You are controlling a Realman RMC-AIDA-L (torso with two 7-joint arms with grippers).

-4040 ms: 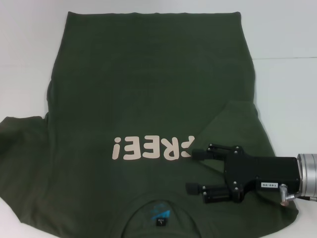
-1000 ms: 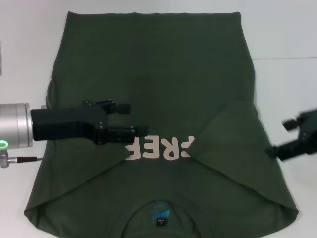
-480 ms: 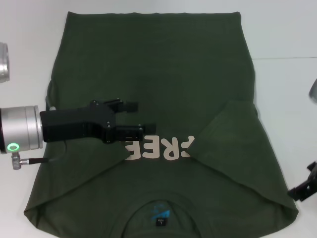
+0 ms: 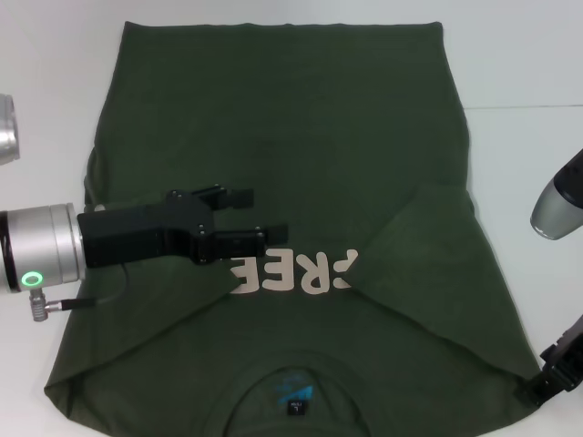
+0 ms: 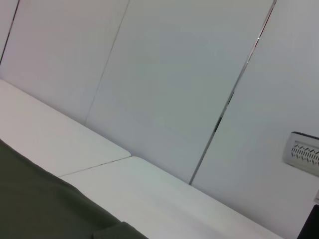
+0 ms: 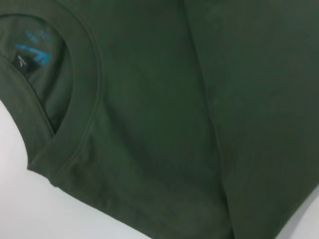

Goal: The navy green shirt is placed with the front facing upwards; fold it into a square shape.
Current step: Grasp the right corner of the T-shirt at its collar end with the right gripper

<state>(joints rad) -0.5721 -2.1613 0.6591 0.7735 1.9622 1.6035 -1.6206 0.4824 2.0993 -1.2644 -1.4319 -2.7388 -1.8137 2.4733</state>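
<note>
Left gripper (image 4: 260, 217), fingers apart, over folded sleeve at shirt (image 4: 282, 109) 9 o'clock, already released. Right gripper (image 4: 556, 369) at 4 o'clock: fingers can't tell.

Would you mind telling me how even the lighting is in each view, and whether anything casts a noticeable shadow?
Head view: flat, even light on the dark olive-green cotton T-shirt; no strong shadow under the left hand. Left wrist view: soft, bright wall. Right wrist view: only faint shading along folds.

White table (image 4: 519, 55) with a thin seam line (image 4: 524, 107), pale panelled wall (image 5: 174, 74) seen behind, small vented grey plate (image 5: 303, 153) mounted on wall
</note>
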